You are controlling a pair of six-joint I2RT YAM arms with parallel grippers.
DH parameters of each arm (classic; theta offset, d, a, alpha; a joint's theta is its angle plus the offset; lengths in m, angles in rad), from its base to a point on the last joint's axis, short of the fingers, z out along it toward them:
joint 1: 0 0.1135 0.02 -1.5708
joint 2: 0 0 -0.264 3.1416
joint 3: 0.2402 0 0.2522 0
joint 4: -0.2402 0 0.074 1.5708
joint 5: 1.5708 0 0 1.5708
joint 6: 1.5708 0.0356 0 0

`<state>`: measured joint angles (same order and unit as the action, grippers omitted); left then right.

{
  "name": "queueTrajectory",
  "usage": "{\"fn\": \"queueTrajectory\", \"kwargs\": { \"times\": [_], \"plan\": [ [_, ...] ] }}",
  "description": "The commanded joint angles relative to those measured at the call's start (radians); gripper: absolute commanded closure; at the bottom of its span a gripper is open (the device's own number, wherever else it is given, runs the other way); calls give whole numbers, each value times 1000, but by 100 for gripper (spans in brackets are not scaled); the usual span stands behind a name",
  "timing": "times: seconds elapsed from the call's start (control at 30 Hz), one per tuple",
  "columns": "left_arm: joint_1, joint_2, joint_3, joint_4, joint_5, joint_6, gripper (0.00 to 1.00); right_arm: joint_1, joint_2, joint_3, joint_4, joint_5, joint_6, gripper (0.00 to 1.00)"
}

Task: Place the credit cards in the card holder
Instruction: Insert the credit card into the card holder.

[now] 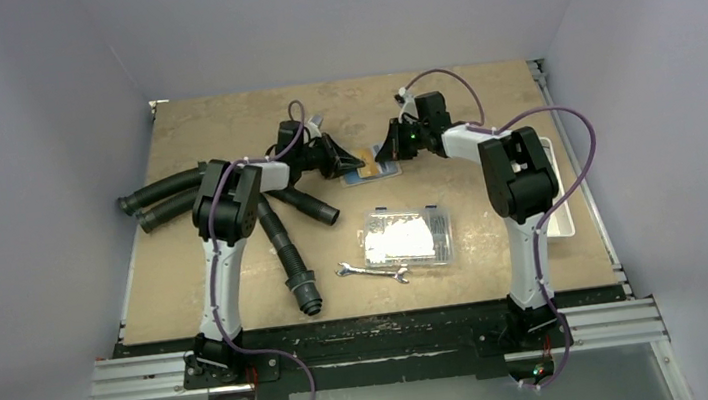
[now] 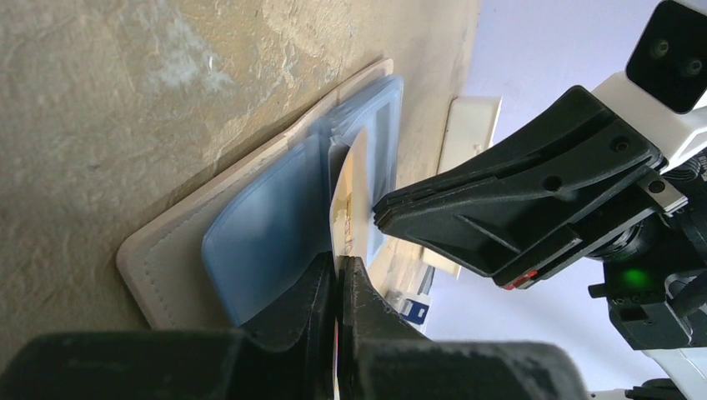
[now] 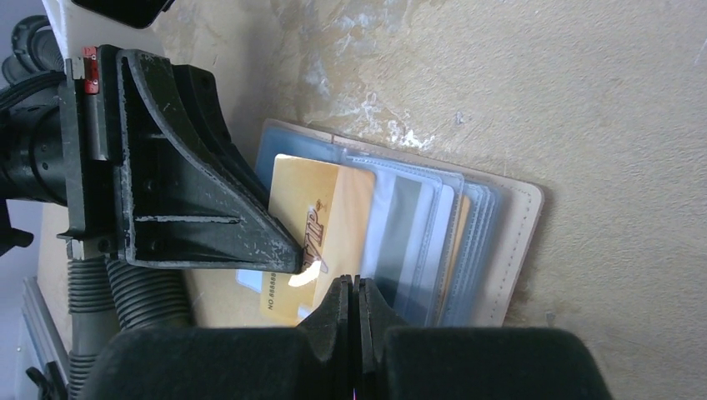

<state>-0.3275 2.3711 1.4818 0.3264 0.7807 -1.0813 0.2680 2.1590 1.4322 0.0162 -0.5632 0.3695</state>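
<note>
Tan table (image 1: 221,125), far centre: the open holder (image 3: 517,242) lies flat between 2 grippers. Left gripper (image 2: 338,279) is clamped on a gold card (image 3: 313,200) over the sleeves (image 3: 417,225); right gripper (image 3: 354,292) is closed, tip at their edge

You've got left arm (image 1: 223,275) and right arm (image 1: 526,241): white links, black joint housings, purple cables (image 1: 289,368). Scuffed black fingers (image 3: 183,208), red tab (image 2: 518,277), green LED (image 2: 635,275).

Left arm (image 1: 223,250), right arm (image 1: 524,211) stretched forward, elbows up, wrists turned inward. Left gripper (image 2: 338,265), right gripper (image 3: 352,283) nose to nose, tips close. Left fingers (image 2: 310,296) pinch gold card (image 3: 313,208) edge; right fingers (image 3: 332,310) pressed together.
</note>
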Motion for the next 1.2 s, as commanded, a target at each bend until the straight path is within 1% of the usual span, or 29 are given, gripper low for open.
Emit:
{"fn": "queueTrajectory", "kwargs": {
  "times": [0.0, 0.03, 0.13, 0.27, 0.4, 0.47, 0.53, 0.63, 0.7, 0.87, 0.97, 1.17],
  "plan": [
    [-17, -3, -30, 102, -92, -43, 100, -1, 0, 1, -9, -24, 13, 100],
    [-19, 3, -19, 88, -87, -32, 100, -2, -13, -2, -12, -20, 16, 98],
    [-25, 13, -1, 49, -77, -2, 100, -17, -57, -1, -52, 11, 7, 83],
    [-28, 28, 26, -15, -59, 44, 100, -62, -97, -22, -65, 32, -12, 69],
    [-28, 27, 34, -55, -70, 68, 100, -80, -76, -9, -91, 55, -41, 62],
    [-30, 33, 46, -65, -63, 71, 100, -82, -54, 7, -101, 54, -56, 61],
    [-34, 38, 58, -76, -63, 76, 100, -81, -30, 21, -100, 41, -58, 64],
    [-44, 50, 84, -101, -62, 88, 100, -75, 5, 40, -98, 23, -47, 75],
    [-56, 56, 108, -137, -82, 99, 100, -65, 17, 43, -87, 2, -43, 80],
    [-98, 77, 165, -158, -130, 73, 100, -45, 32, 35, -56, -44, -17, 85],
    [-97, 78, 187, -191, -147, 77, 99, -46, 28, 25, -49, -61, -16, 87],
    [-83, 19, 184, -363, -218, 177, 68, -46, 20, 19, -53, -51, -22, 88]
  ]
}}
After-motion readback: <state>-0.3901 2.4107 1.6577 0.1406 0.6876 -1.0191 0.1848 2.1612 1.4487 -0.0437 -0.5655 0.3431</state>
